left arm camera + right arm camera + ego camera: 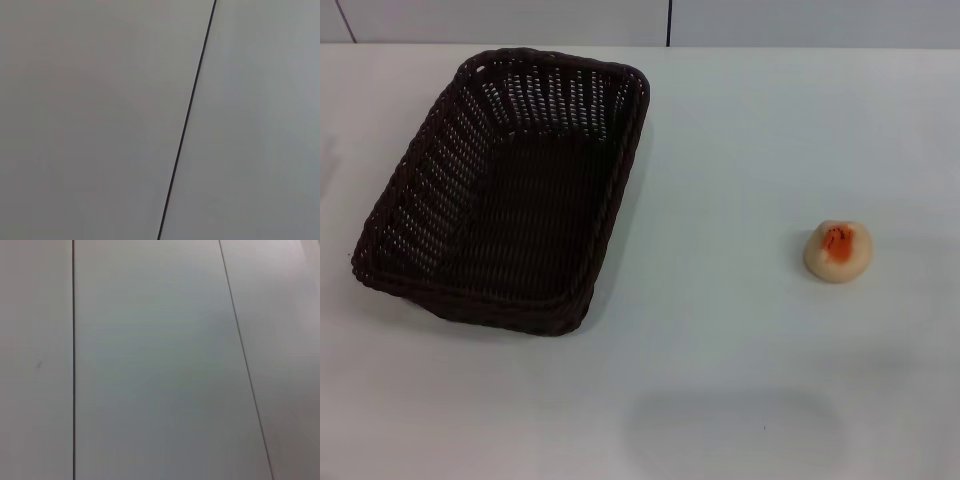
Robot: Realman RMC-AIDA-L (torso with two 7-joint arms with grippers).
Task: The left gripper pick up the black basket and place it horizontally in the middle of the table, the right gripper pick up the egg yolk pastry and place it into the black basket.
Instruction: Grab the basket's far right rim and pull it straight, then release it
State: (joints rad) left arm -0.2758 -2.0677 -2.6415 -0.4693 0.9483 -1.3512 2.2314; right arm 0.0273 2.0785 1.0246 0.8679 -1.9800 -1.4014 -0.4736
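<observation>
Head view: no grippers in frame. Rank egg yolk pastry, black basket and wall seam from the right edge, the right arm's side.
1. Egg yolk pastry, right side of the table.
2. Wall seam, centre back.
3. Black basket, left side; its right rim sits almost level with the seam.

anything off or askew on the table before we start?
Nothing spilled or damaged. The black basket sits empty at the table's left, skewed, long side running away from the robot rather than across. The egg yolk pastry rests upright, apart, on the right.
</observation>
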